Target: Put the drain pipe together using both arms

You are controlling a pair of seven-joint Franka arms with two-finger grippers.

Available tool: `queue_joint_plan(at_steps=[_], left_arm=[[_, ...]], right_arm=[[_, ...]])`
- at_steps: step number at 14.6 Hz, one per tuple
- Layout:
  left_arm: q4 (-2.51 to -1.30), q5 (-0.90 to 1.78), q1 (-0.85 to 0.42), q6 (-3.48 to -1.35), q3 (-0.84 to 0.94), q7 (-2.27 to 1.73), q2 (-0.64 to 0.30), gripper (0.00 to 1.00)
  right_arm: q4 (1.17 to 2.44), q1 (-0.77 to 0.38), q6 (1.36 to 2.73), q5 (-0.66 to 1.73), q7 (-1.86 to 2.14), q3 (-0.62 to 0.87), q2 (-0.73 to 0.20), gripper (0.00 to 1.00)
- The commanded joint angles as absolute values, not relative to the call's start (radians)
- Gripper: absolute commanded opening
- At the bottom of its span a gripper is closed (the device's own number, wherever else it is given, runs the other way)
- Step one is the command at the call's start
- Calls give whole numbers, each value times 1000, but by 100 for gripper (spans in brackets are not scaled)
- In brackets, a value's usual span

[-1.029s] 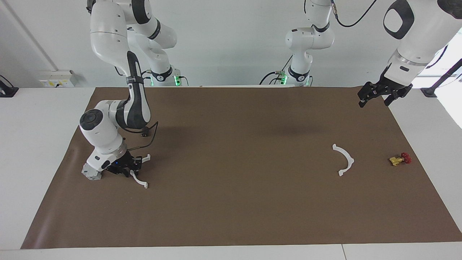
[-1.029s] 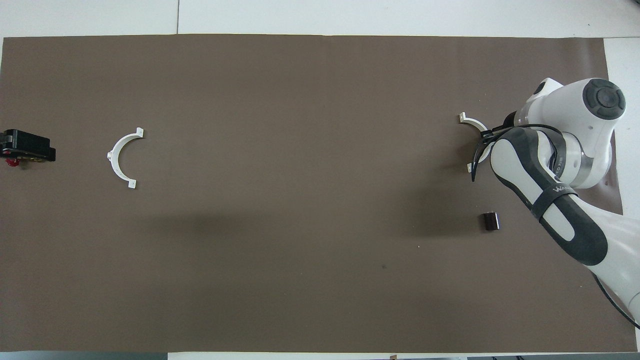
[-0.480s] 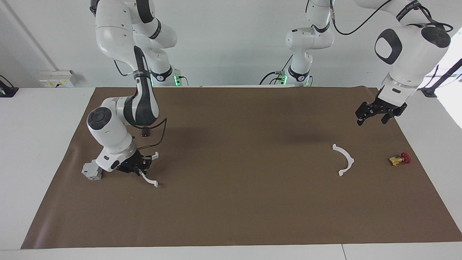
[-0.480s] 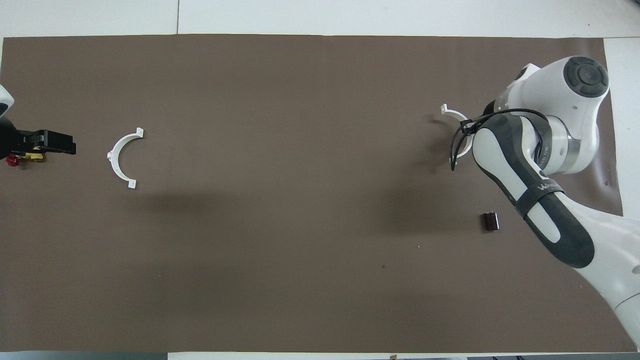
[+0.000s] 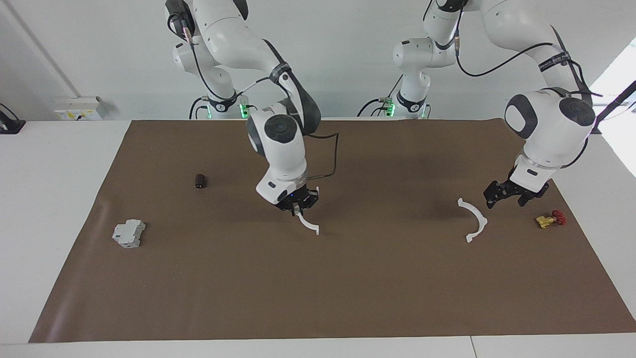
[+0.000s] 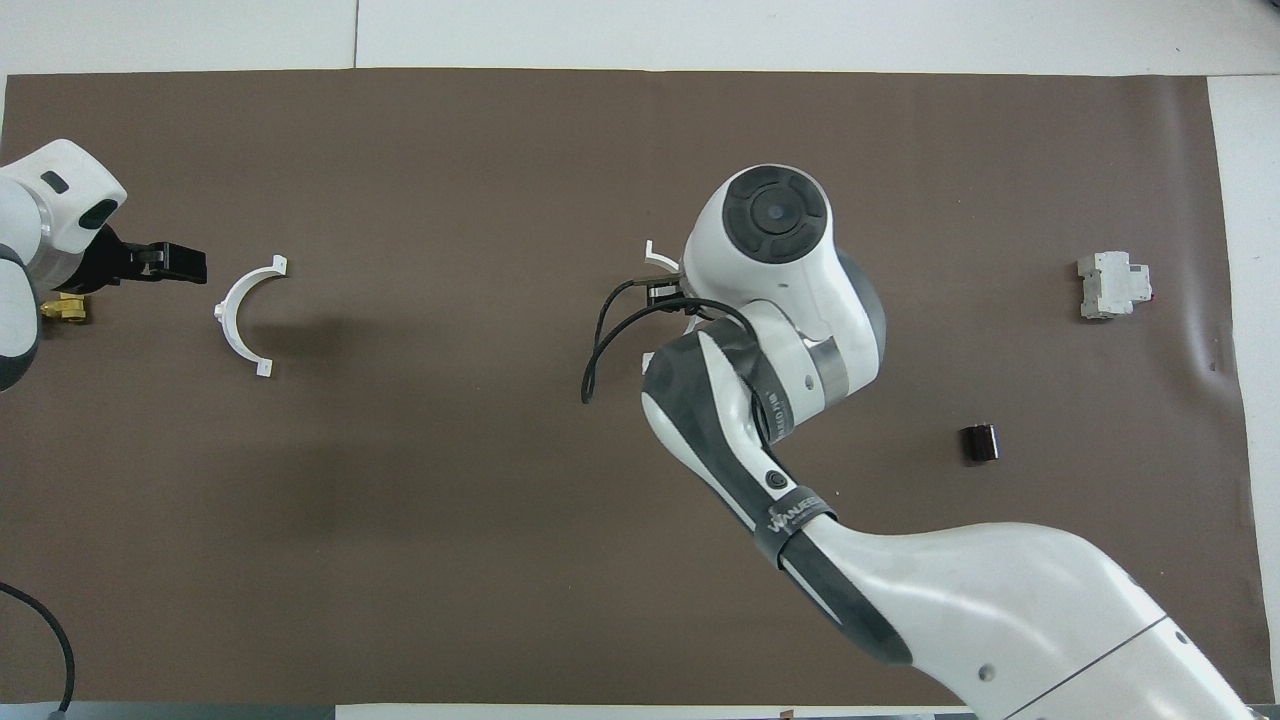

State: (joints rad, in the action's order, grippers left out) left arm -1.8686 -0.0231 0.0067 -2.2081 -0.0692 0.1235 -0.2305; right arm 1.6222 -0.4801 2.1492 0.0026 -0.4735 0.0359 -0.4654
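The brown-covered surface (image 5: pixel 348 298) carried everything, and the free half-ring (image 5: pixel 473 219) lying toward the left arm's end served as the landmark. The right arm (image 5: pixel 278 134) reached out over the middle of the surface, well apart from that half-ring. Its right pincer (image 5: pixel 297 204) was clamped on the carried half-ring (image 5: pixel 309 223), which hung curved below the fingers, well clear of the surface. The left arm (image 5: pixel 549 124) had its left pincer (image 5: pixel 507 195) still well above the surface and just beside the free half-ring, on the side toward the yellow-and-red valve (image 5: pixel 550 219); its fingers stood apart with nothing between them, most plainly in the facing view.

A grey block (image 5: pixel 129 233) and a small dark cylinder (image 5: pixel 200 180) lay well apart from the free half-ring, toward the right arm's end.

By my reading, the step in hand was fetching the two halves: one was already gripped, the other not yet. The next move would call for the left pincer to straddle the thin free half-ring squarely and close on it, then for both halves to meet tab to tab.
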Motion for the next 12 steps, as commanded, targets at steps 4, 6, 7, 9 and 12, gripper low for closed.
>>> queue_joint_plan(at_steps=[4,6,7,9,12], left_arm=[[-1948,-40,17,-2395,-67,152,-291,100],[-1977,-40,15,-2402,-66,172,-290,100],[-1983,-40,14,-2401,-66,195,-290,100],[-2016,-40,14,-2411,-66,253,-285,97],[-2032,-40,17,-2425,-63,308,-284,86]], right_arm=[[1466,-546,2142,-74,-511,35,-622,8],[1410,-551,2108,-77,-518,35,-666,8],[1404,-557,2109,-72,-523,35,-673,8],[1404,-575,2125,-80,-528,35,-687,9],[1408,-563,2181,-75,-522,35,-693,10]])
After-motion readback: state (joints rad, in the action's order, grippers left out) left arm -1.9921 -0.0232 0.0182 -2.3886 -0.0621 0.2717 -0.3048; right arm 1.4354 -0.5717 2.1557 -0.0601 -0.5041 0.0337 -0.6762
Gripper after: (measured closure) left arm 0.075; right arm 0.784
